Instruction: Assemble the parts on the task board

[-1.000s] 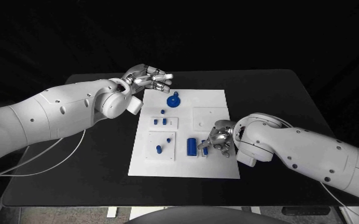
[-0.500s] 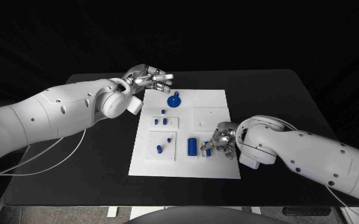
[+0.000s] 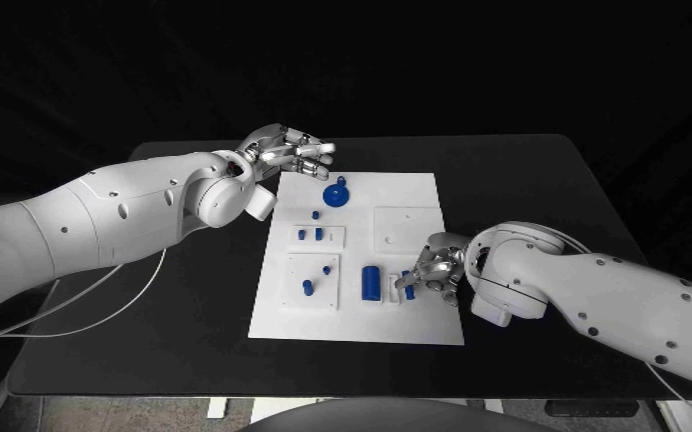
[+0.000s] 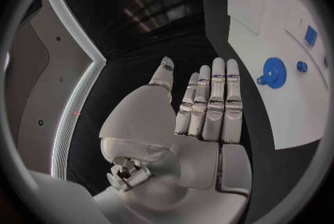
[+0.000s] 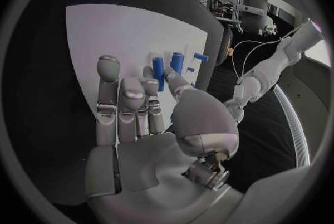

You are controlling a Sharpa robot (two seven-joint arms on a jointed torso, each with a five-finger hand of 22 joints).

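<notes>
- The black desk (image 3: 173, 352) carries everything; the white task board (image 3: 411, 202) lies flat in its middle
- The left arm (image 3: 101, 217) comes in from the left side, and its left hand (image 3: 289, 152) hangs over the desk just beyond the board's far left corner; in the left wrist view the fingers (image 4: 209, 101) lie straight and side by side, thumb a little apart, with nothing in them
- The right arm (image 3: 591, 292) reaches in from the right side, and the right hand (image 3: 433, 270) sits low over the board's near right part; its fingers (image 5: 128, 104) are partly curled, thumb bent inward, right by a small blue part (image 3: 395, 292); whether they pinch it I cannot tell
- A blue gear-like part (image 3: 336, 195) with a knob lies near the board's far edge, close to the left hand
- A blue cylinder (image 3: 371, 282) stands out in the near middle of the board, just left of the right hand
- Smaller blue parts (image 3: 307, 235) sit in the left panels of the board, with two more (image 3: 307, 287) in the panel nearer the robot
</notes>
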